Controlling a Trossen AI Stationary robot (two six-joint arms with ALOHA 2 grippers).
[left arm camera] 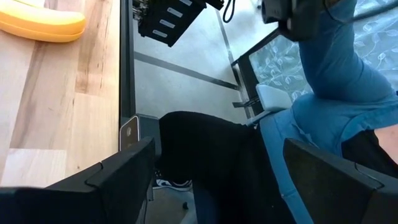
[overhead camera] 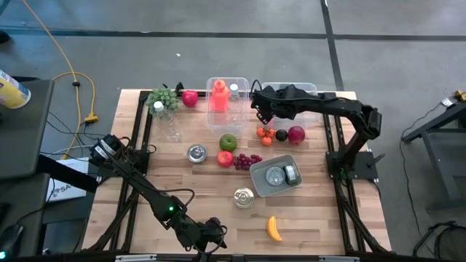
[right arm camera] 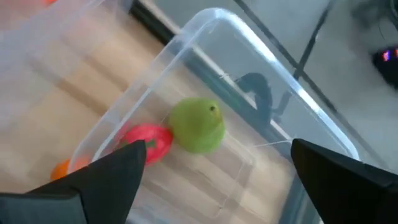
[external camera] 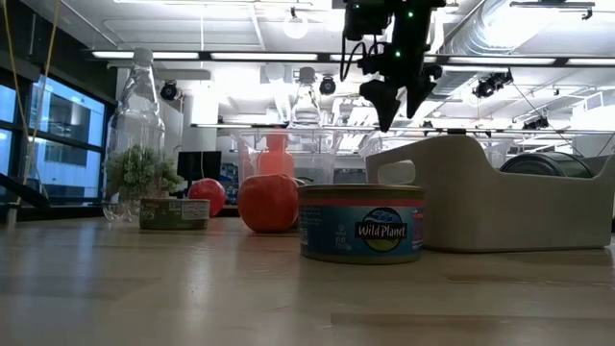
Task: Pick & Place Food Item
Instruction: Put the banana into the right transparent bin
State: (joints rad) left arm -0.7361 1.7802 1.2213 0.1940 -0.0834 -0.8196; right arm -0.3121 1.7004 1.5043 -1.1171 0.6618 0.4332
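Note:
My right gripper (overhead camera: 256, 102) is open and empty, high above the table's far edge (external camera: 396, 96). In the right wrist view its fingers stand apart (right arm camera: 217, 152) over a clear plastic tub (right arm camera: 261, 43). A green pear-shaped fruit (right arm camera: 198, 127) and a red food item (right arm camera: 149, 142) lie on the tub's floor. A second clear tub (overhead camera: 227, 94) stands beside it and holds a red-pink item. My left gripper (overhead camera: 217, 236) waits at the near edge, open and empty (left arm camera: 217, 146). A green apple (overhead camera: 228, 142), a red apple (overhead camera: 224, 158), grapes (overhead camera: 247, 160) and a banana (overhead camera: 274, 228) lie on the table.
A grey bin (overhead camera: 277, 176) with cans stands right of centre. Loose cans (overhead camera: 196, 153) (overhead camera: 244, 198), small orange fruits (overhead camera: 266, 135), a dark fruit (overhead camera: 281, 135) and a red fruit (overhead camera: 296, 134) lie around it. A bottle (overhead camera: 169, 124) and green sprigs (overhead camera: 162, 98) stand far left. A seated person (left arm camera: 323, 81) is beyond the near edge.

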